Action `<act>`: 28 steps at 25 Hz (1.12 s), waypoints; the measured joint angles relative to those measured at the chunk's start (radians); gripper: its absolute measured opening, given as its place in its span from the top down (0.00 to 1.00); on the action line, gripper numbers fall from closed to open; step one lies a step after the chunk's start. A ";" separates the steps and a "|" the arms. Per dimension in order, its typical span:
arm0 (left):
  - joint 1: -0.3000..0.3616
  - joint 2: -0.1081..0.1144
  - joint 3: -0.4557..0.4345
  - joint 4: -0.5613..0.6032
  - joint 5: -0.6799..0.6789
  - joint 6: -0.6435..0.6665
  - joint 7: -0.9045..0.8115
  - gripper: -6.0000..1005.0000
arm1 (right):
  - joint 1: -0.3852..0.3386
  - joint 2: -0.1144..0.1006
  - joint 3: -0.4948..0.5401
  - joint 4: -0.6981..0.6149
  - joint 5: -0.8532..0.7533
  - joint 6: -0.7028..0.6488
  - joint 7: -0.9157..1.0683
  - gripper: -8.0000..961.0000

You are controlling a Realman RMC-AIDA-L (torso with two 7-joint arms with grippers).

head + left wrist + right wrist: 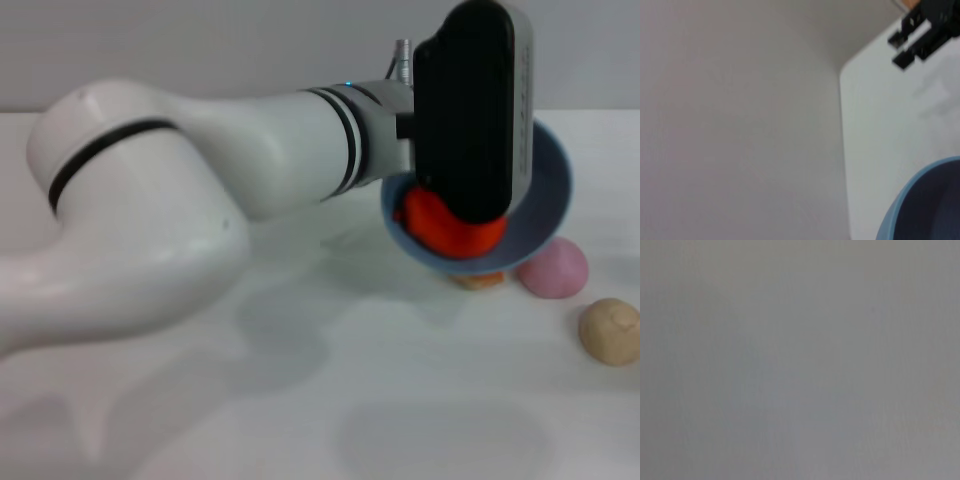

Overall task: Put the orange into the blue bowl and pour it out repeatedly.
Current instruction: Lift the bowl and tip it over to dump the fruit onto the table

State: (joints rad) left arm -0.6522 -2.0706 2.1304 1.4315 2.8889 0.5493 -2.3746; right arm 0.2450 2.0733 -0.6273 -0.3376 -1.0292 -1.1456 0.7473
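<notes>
My left arm reaches across the head view, and its black gripper [466, 200] holds the light blue bowl [548, 190] lifted off the table and tilted towards me. The red-orange object [440, 228] lies inside the bowl against its lower rim, partly hidden by the gripper body. The bowl's rim also shows in the left wrist view [912, 197]. My right gripper [914, 42] shows only far off in the left wrist view, above the table's far part. The right wrist view shows only plain grey.
A pale-orange loaf [478, 282] peeks out on the table under the tilted bowl. A pink bun [553, 268] lies just right of it, and a tan round bun [610, 331] sits nearer the right edge. The white table [300, 400] stretches in front.
</notes>
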 joint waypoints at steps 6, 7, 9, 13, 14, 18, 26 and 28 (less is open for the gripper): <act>0.083 -0.002 0.062 -0.040 0.001 -0.256 0.296 0.99 | 0.009 0.000 0.000 -0.001 0.000 -0.007 -0.001 0.44; 0.093 -0.002 0.068 -0.053 0.001 -0.290 0.330 0.99 | 0.011 0.000 0.000 0.001 0.000 -0.008 -0.001 0.44; 0.111 -0.002 0.087 -0.093 0.002 -0.387 0.433 0.99 | 0.015 0.000 0.000 0.004 0.000 -0.009 -0.001 0.44; 0.157 -0.006 0.126 -0.160 0.002 -0.554 0.631 1.00 | 0.025 -0.001 0.002 0.003 0.000 -0.009 -0.001 0.44; 0.169 -0.007 0.132 -0.168 0.002 -0.584 0.662 0.99 | 0.027 -0.002 0.002 0.002 0.000 -0.009 -0.001 0.44; 0.193 -0.007 0.147 -0.177 0.002 -0.658 0.703 0.99 | 0.031 -0.003 0.004 -0.003 0.000 -0.008 0.002 0.44; 0.229 -0.008 0.122 -0.157 -0.222 -0.711 0.653 0.99 | 0.045 -0.003 0.012 0.001 -0.001 -0.005 0.043 0.44; 0.226 -0.008 0.033 -0.117 -0.439 -0.617 0.608 0.99 | 0.048 -0.006 0.006 -0.006 -0.007 -0.002 0.097 0.44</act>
State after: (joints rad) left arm -0.4258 -2.0786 2.1635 1.3144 2.4499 -0.0678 -1.7664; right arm 0.2933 2.0669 -0.6215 -0.3432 -1.0358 -1.1474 0.8444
